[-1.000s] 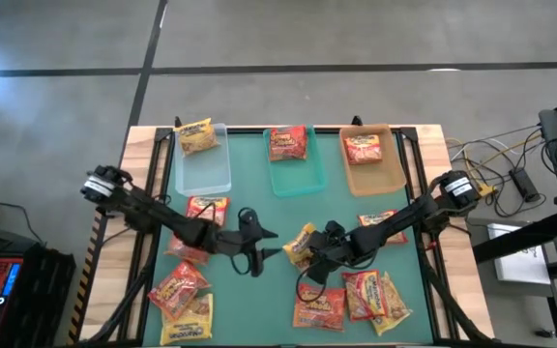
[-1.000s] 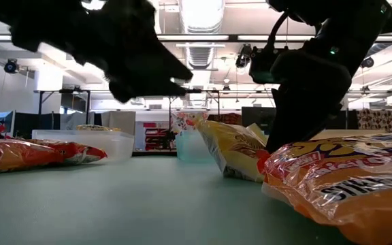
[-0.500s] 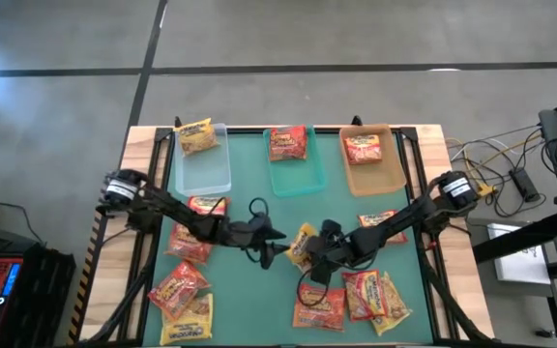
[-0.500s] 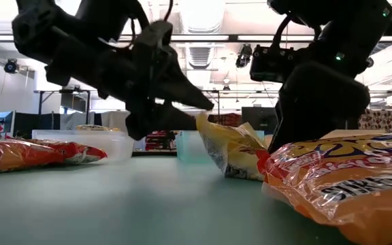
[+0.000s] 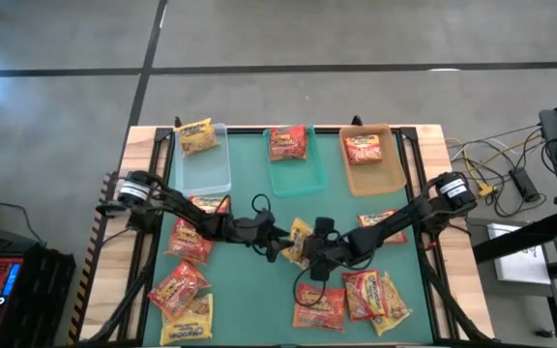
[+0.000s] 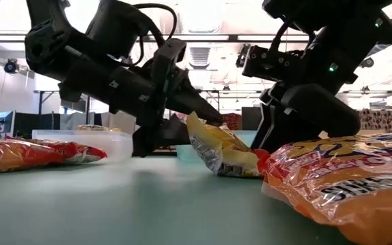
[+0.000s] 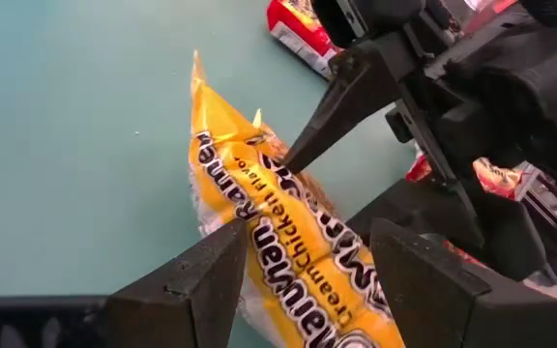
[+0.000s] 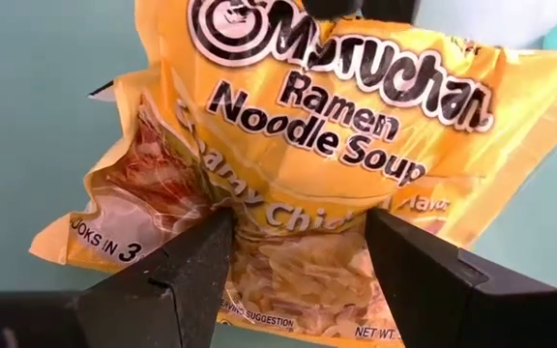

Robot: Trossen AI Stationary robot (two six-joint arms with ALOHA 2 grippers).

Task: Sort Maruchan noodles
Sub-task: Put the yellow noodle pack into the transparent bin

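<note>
high view: both dark arms meet mid-table over a crinkly yellow plastic ramen packet (image 5: 301, 241) on the teal mat (image 5: 259, 319). The left gripper (image 5: 280, 242) comes in from the left, the right gripper (image 5: 309, 253) from the right. One packet each sits in the clear tray (image 5: 204, 169), teal tray (image 5: 293, 177) and tan tray (image 5: 373, 174); the other red and yellow packets (image 5: 184, 290) lie loose at the front.
low view: yellow packet is tipped up on edge between the two arms, one corner down on the mat.
left wrist view: left gripper (image 7: 303, 256) fingers spread apart either side of the yellow packet, not squeezing it. A dark finger (image 7: 332, 106) of the other arm touches the packet's far end.
right wrist view: right gripper (image 8: 298, 237) is clamped on the yellow packet (image 8: 298, 155), its plastic bunching up at the fingers.
</note>
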